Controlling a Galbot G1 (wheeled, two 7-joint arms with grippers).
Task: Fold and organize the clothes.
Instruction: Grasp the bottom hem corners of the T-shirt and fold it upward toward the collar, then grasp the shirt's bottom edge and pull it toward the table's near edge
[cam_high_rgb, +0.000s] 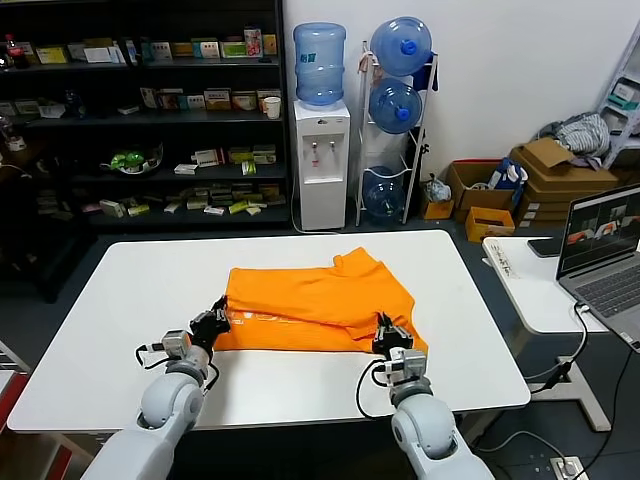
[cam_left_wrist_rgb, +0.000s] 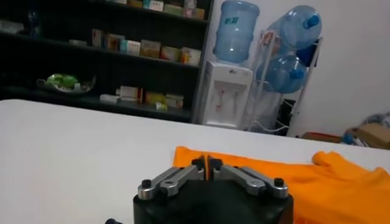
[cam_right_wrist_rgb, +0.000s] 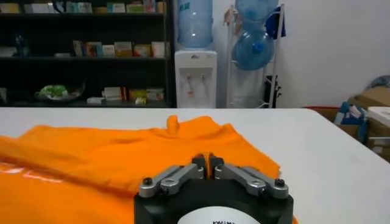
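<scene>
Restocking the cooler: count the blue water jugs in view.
4. One jug sits on the white dispenser; three stand stacked in the rack beside it: top, middle, bottom. Others may be hidden.

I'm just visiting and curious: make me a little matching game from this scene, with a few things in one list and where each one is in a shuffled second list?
Things:
1. orange T-shirt
2. left claw
3. right claw
4. laptop

Places:
A. at the shirt's near right corner, fingers shut
B. on the small side table to the robot's right
C. spread, partly folded, in the middle of the white table
D. at the shirt's near left corner, fingers shut

Pairs: 1-C, 2-D, 3-A, 4-B
</scene>
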